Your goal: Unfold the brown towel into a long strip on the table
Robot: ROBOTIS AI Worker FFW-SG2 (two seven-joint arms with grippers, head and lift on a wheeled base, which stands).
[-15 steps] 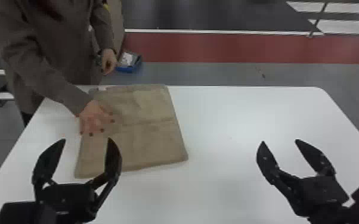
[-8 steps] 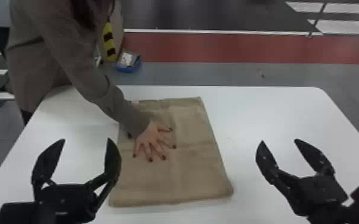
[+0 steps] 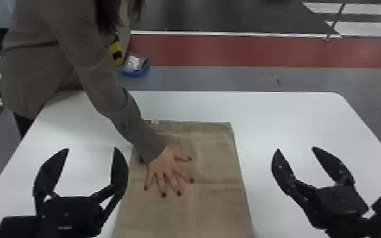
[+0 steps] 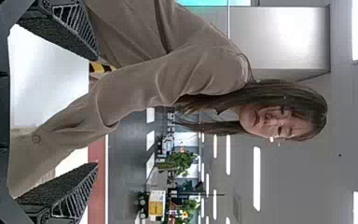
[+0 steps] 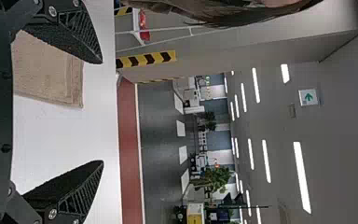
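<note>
The left gripper (image 3: 91,148) and right gripper (image 3: 296,148) point forward over the table (image 3: 278,120), jaws apart, a person's hand (image 3: 167,169) spread flat on the towel (image 3: 213,158) mostly between them, a blue box (image 3: 132,73) beyond holding something pale.

A red floor strip (image 3: 246,50) crosses the room, a white line (image 3: 231,33) edging its far side and grey floor (image 3: 215,79) its near side. At its left end sits a blue box (image 3: 133,72). Well beyond the strip stand green plants (image 5: 214,179); high above it hang ceiling lights (image 5: 266,161).
</note>
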